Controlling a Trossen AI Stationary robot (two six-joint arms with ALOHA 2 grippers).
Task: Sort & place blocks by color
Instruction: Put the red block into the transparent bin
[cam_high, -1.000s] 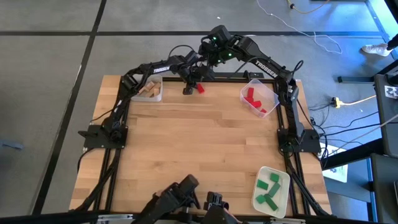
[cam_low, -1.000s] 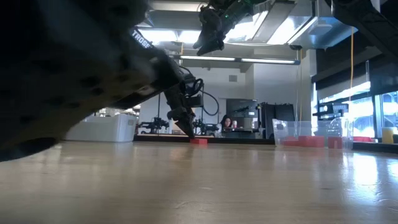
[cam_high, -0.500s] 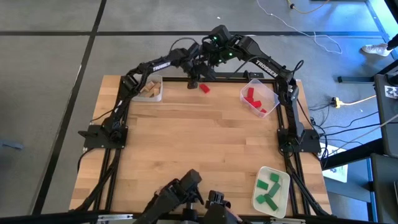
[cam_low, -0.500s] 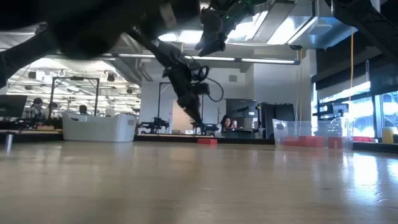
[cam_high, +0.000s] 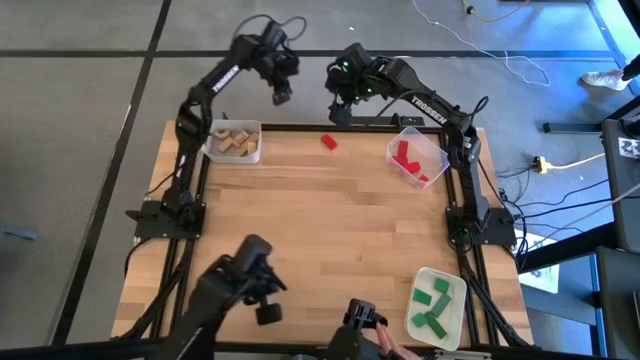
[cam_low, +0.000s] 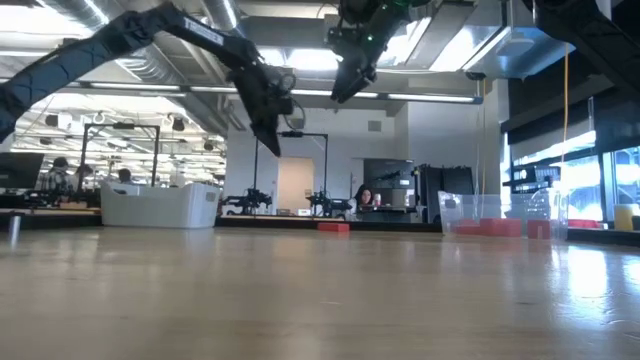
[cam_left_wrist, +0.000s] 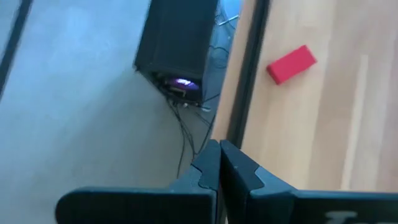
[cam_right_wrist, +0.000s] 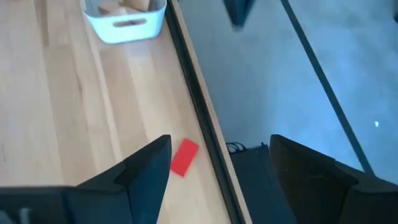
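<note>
The right gripper was held partly open and empty, raised above the table's far edge, near a lone red block lying flat there. The left gripper was shut, empty, raised beyond the edge. A careless descent could knock the block off the table.

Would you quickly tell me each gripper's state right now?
Left gripper: closed, holding nothing.
Right gripper: open, holding nothing, above the loose red block.

Smooth pale wooden table, matt red block
</note>
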